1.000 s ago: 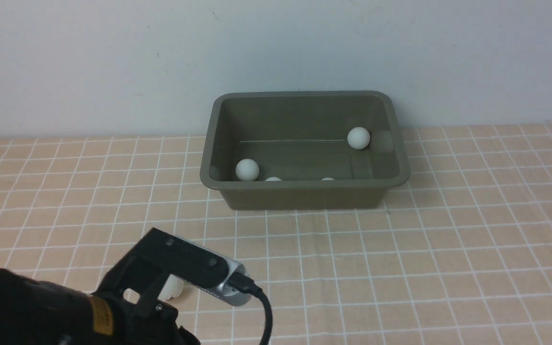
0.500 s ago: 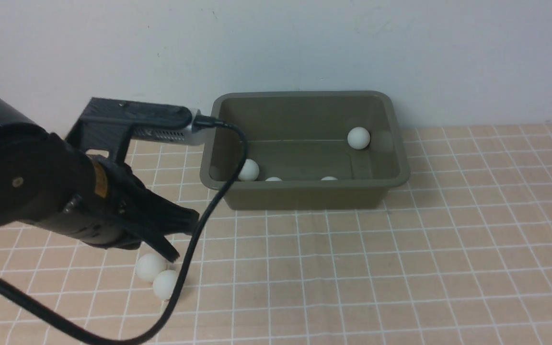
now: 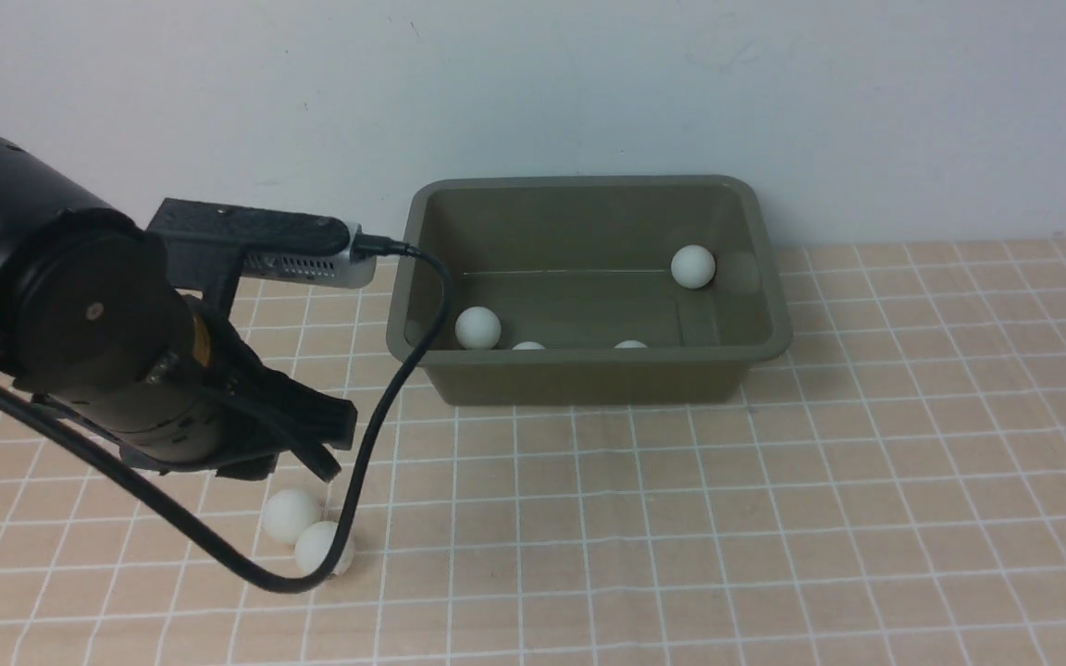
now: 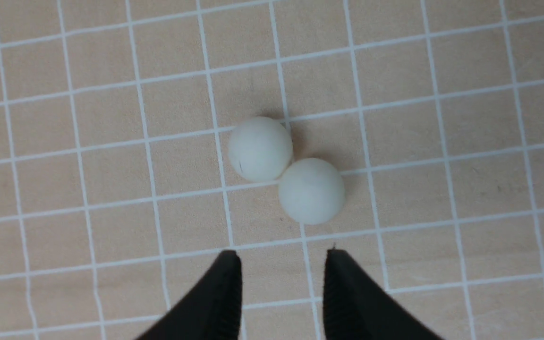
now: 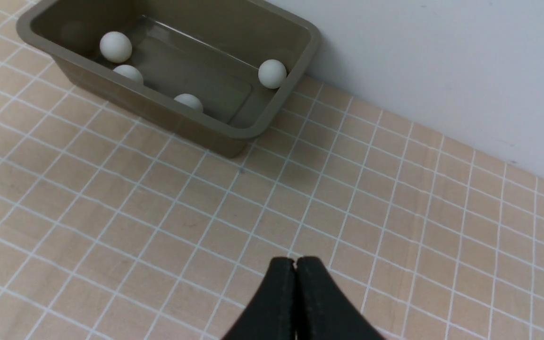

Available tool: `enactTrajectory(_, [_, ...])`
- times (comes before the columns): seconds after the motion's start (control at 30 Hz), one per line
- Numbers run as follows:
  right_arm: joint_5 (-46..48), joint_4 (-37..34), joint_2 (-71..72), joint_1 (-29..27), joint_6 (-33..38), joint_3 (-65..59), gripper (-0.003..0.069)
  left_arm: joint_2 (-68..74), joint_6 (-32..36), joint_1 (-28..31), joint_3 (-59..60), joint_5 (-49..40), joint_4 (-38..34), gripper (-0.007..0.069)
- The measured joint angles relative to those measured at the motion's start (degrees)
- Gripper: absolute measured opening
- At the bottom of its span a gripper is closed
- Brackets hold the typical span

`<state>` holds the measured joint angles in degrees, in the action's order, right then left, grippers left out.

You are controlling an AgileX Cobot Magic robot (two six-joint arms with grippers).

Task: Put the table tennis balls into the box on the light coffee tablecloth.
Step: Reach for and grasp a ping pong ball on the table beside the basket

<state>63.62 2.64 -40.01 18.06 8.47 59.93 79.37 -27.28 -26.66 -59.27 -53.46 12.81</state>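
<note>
Pale peach-tan cloth with a grid of thin white lines (image 3: 607, 499) spreads out before me, up to a plain grey-white wall (image 3: 579, 83). Against it sits the rectangular olive-green plastic tub (image 3: 579, 377), four matte white balls (image 3: 693, 266) inside. Two more small white balls (image 4: 312, 191) lie touching each other on the cloth, under the black left gripper (image 4: 284, 264), its fingers apart and empty. The right gripper's (image 5: 295, 262) fingers are together.

Front camera faces wall; left wrist looks down; front, right wrist share box (image 3: 588, 377).
</note>
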Motion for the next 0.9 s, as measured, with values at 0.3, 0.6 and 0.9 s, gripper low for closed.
enactTrajectory(0.3, [0.8, 0.0, 1.7, 1.2, 0.3, 0.0, -0.0018, 6.1, -5.6, 0.0, -0.2, 2.1, 5.1, 0.0421])
enactTrajectory(0.6, [1.9, 0.0, 2.6, 1.2, 0.4, 0.0, -0.0018, 11.9, -10.8, 3.0, -0.2, 4.4, 5.5, 0.0436])
enactTrajectory(0.9, [2.0, -0.1, 2.6, 1.2, 1.5, 0.0, -0.0018, 14.9, -10.1, 8.5, -0.2, 9.8, -2.7, 0.0436])
